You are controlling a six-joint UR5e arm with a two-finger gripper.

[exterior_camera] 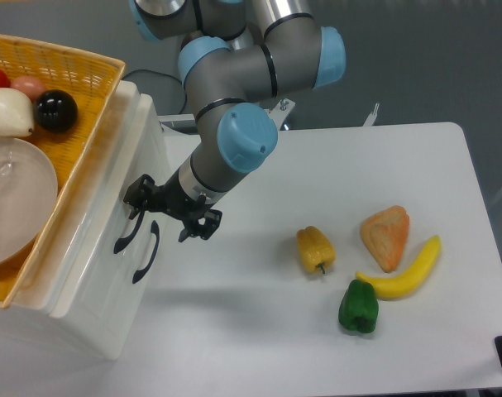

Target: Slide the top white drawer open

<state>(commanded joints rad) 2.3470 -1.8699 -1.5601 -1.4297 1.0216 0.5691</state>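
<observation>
At the left of the frame, the top white drawer (pixel 110 194) (black curved handle (pixel 128 230) facing right) sits shut in its cabinet. The pincer (pixel 164 217), fingers spread, hangs just right of that handle above the surface (pixel 317 331).

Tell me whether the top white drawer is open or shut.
Shut. The top white drawer sits flush with the cabinet face, no gap showing. The gripper is at its black handle, jaws spread.

Drawers left, produce right on the table (pixel 416 165).
Woven yellow basket (pixel 85 83) sits atop the glossy white drawer unit (pixel 85 281); black two-finger gripper (pixel 164 213) beside the top white drawer (pixel 102 211).
</observation>
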